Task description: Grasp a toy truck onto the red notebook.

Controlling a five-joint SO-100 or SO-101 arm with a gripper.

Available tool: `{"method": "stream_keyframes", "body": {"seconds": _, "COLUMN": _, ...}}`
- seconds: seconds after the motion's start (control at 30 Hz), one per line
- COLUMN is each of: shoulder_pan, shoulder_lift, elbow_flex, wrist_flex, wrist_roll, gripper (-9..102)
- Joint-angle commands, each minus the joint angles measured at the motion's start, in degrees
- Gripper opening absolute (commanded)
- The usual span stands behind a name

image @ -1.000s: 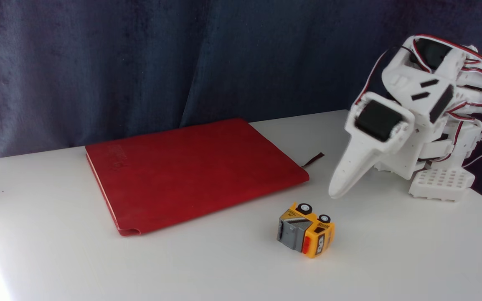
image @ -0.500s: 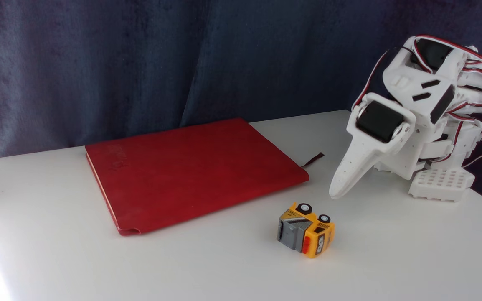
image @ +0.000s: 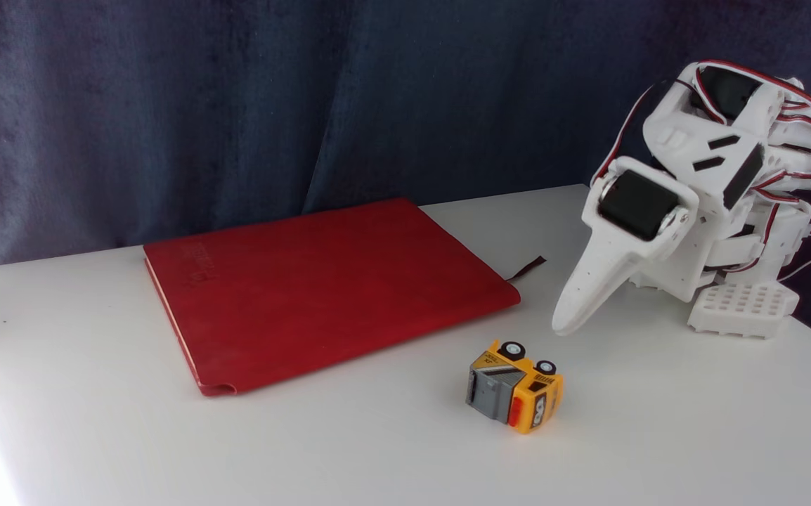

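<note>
Barely shifted, closed end effector (image: 566, 325) hangs near toy truck (image: 514, 387), apart from red notebook (image: 321, 288) edge.

In the fixed view the white arm (image: 722, 183) sits folded at the right side, its upper links stacked back over its base with red, black and white wires looping along them. The wrist section, carrying a black motor block, tips forward and down to the left. The pincer (image: 566, 325) points downward at a slant, its tip low and close to the counter. Its jaws look pressed together into a single tapered point, though from this angle a narrow gap could be hidden.
</note>
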Motion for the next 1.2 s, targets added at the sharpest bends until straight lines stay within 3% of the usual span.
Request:
{"method": "stream_keyframes", "body": {"seconds": 0.0, "shoulder_pan": 4.92, "shoulder_lift": 0.97, "elbow_flex": -1.05, "wrist_flex": 0.26, "wrist_roll": 0.0, "gripper": 17}}
{"method": "stream_keyframes", "body": {"seconds": 0.1, "shoulder_pan": 6.06, "shoulder_lift": 0.97, "elbow_flex": -6.15, "wrist_flex": 5.01, "wrist_roll": -6.24, "gripper": 24}}
{"method": "stream_keyframes", "body": {"seconds": 0.2, "shoulder_pan": 0.97, "shoulder_lift": 0.7, "elbow_flex": -15.21, "wrist_flex": 10.02, "wrist_roll": -6.42, "gripper": 26}}
{"method": "stream_keyframes", "body": {"seconds": 0.53, "shoulder_pan": -15.38, "shoulder_lift": -36.39, "elbow_flex": -38.14, "wrist_flex": 9.14, "wrist_roll": -5.54, "gripper": 26}}
{"method": "stream_keyframes", "body": {"seconds": 0.77, "shoulder_pan": -18.54, "shoulder_lift": -56.87, "elbow_flex": -43.15, "wrist_flex": 4.39, "wrist_roll": -6.77, "gripper": 27}}
{"method": "stream_keyframes", "body": {"seconds": 1.17, "shoulder_pan": -7.91, "shoulder_lift": -69.35, "elbow_flex": -48.87, "wrist_flex": -4.04, "wrist_roll": 0.62, "gripper": 27}}
